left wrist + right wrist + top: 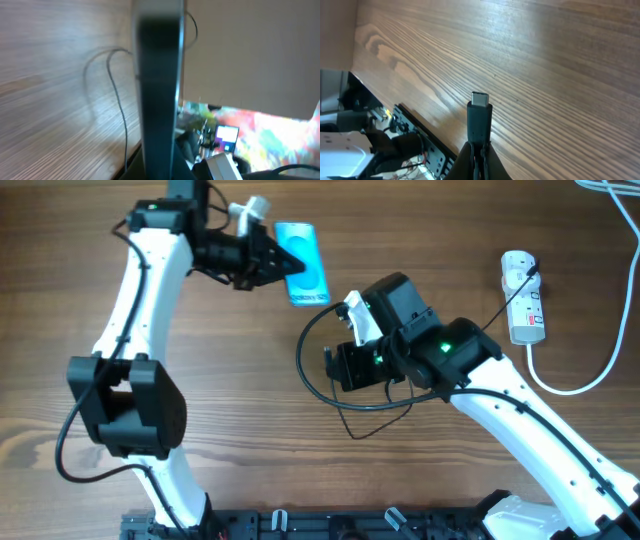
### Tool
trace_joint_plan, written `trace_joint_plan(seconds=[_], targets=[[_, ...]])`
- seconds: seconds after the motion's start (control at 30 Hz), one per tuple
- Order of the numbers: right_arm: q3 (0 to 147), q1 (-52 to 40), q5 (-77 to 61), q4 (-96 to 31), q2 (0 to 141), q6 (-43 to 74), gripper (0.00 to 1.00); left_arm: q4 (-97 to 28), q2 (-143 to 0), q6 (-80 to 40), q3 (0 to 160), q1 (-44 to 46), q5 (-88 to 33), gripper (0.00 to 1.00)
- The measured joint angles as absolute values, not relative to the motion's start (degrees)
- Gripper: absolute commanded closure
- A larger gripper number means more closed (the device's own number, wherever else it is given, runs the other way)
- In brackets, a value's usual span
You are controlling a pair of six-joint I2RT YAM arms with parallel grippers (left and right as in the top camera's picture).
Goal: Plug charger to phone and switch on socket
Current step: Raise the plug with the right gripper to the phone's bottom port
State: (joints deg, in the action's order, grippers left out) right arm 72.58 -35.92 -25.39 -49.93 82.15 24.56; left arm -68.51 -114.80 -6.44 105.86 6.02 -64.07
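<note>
Now right hand [476, 156] clenched on charger [479, 117], tip straight outward; left hand [283, 262] grasping phone [308, 272].

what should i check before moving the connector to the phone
1. phone gripped by left tool: ok
2. charger held in right tool, metal tip exposed: ok
3. tip lined up with the phone's port: not ok, the two are well apart
4. port location on the phone: cannot tell
5. cable slack, loop lying loose on table: ok
6. socket switch state: cannot tell
</note>
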Motion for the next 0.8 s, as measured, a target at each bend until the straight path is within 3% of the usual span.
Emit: trace_joint_plan(seconds=[0.2,0.8], targets=[[72.55,-35.92,-22.59,-47.22,82.15,27.24,0.96,-68.53,-114.80,-4.95,105.86,10.79,-64.29,0.96],[72.55,-35.94,-18.79,-43.79,82.15,31.07,0.96,-71.00,-114.80,-1.78,105.86,11.20,-63.05,0.96]])
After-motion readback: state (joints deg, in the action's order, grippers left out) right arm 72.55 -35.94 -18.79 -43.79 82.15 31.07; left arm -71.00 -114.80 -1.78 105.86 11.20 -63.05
